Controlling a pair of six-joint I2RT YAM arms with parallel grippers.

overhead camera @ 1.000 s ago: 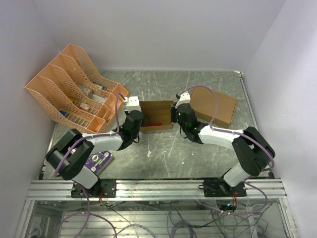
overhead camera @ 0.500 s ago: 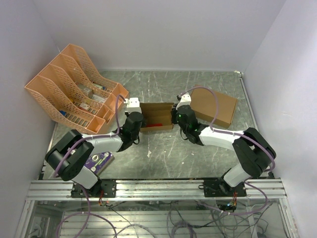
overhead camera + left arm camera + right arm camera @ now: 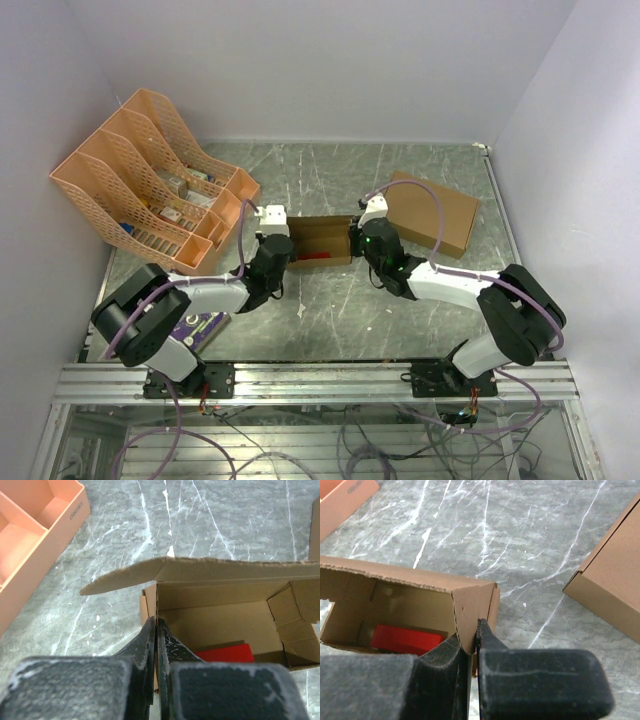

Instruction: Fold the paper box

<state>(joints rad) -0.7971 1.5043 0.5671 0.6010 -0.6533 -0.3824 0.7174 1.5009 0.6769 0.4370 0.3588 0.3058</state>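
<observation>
While the left end effector (image 3: 156, 628) and right end effector (image 3: 474, 630) each clamp an end wall, the brown paper box (image 3: 322, 236) gapes open, red item (image 3: 225, 653) inside.

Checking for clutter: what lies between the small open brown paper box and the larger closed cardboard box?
Bare grey marble tabletop, shown in the right wrist view; the right gripper has its jaws pinching the paper box.

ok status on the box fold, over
Left claw shut on box left wall. Right claw shut on its right wall. Box top open, red item inside. Big box apart, far right.
</observation>
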